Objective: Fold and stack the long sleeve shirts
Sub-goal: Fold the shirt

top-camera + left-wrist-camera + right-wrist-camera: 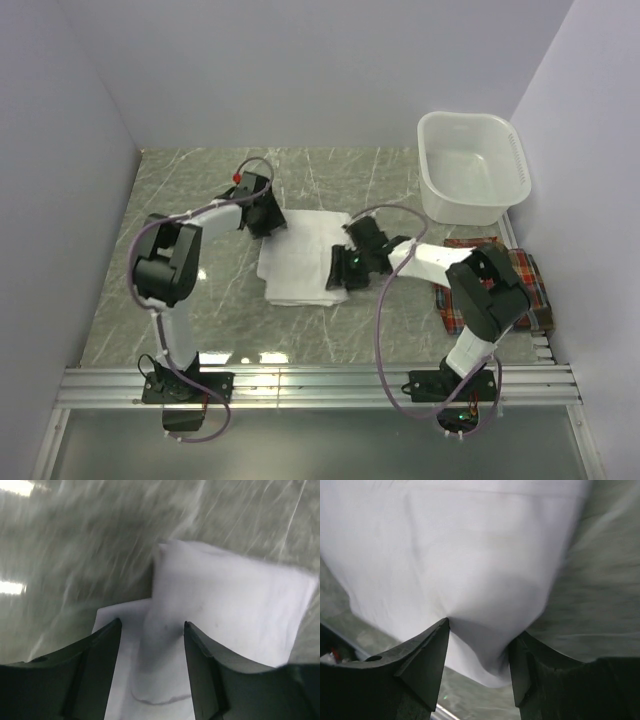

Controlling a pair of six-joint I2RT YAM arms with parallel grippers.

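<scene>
The white shirt (300, 262) lies folded flat at the middle of the bench (190, 190). My left gripper (262, 222) is at the shirt's far left corner, fingers (100, 670) parted with a band of cloth between them; I cannot tell whether it is pinched. My right gripper (340, 268) is at the shirt's right edge, parted around a bunch of white cloth. The plaid shirt (525, 280) lies by the right edge, and the basin (465, 212) sits in the far right corner.
</scene>
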